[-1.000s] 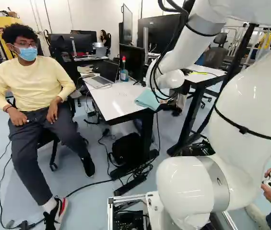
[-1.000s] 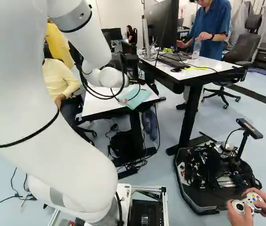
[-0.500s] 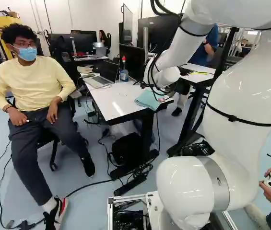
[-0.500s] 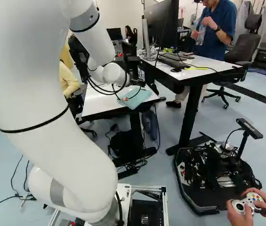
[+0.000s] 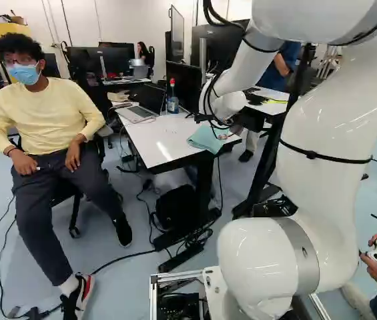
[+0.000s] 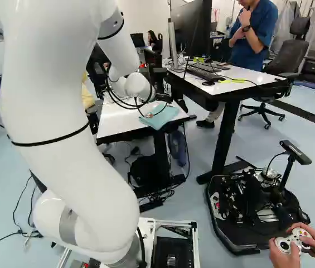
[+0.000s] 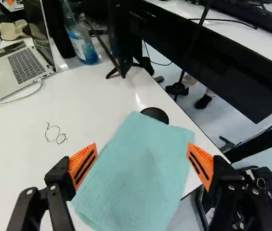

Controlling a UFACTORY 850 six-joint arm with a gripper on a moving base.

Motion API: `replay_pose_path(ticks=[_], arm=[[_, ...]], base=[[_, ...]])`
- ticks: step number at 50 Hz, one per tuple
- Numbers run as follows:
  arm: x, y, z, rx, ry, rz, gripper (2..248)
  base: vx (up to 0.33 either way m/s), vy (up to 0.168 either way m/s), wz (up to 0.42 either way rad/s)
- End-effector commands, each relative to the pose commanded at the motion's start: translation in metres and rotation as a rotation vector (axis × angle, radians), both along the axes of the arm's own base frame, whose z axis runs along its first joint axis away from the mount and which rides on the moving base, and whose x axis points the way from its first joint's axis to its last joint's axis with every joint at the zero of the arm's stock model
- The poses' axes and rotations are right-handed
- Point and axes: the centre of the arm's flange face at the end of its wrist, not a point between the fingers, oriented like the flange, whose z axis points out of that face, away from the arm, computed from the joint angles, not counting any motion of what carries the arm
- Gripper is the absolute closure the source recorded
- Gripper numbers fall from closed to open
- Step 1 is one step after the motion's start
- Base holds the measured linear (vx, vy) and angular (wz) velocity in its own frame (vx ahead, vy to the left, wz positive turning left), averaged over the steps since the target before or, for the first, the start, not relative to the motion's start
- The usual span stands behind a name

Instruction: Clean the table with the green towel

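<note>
We're in an office-like room with a pale floor, and a white table [image 5: 161,137] stands ahead of the arm [image 5: 328,140]. Starting at the left of the left base view, there's the laptop [image 5: 137,113], open on the tabletop, with a white cable [image 7: 13,101] running from it. In the wrist view, thin looped lines show on the white surface between the laptop and the towel. Moving right, here's the bottle [image 5: 172,104], upright beside a black monitor [image 5: 185,85]. Then comes our green towel [image 5: 205,139], spread over the table's corner and reaching its edge, a black round object [image 7: 155,114] at its far corner. And the gripper [image 6: 149,115]? Down over the towel, its two fingers wide apart, one orange pad [image 7: 83,165] to either side of the cloth, clamped on nothing; whether it touches the cloth, I can't tell. Further right, past a gap, stands a second desk [image 6: 243,76], carrying a keyboard [image 6: 204,73] and a mouse [image 6: 208,83].
</note>
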Motion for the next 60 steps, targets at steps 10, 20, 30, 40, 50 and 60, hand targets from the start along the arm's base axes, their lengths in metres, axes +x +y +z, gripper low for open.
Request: replay_pose_path(ticks=[10,20,30,40,50,60], arm=[[0.013,-0.001,-0.011,0.001,0.009,-0.001,3],[0.023,-0.003,-0.014,-0.001,-0.009,-0.002,3],[0.030,-0.003,-0.014,-0.003,-0.023,-0.002,3],[0.032,-0.004,-0.020,-0.002,-0.013,-0.002,3],[0.035,-0.004,-0.032,0.000,0.006,-0.002,3],[0.036,-0.004,-0.038,0.001,0.017,-0.002,3]], base=[[0.000,0.000,0.000],[0.000,0.000,0.000],[0.000,0.000,0.000],[0.000,0.000,0.000],[0.000,0.000,0.000],[0.000,0.000,0.000]])
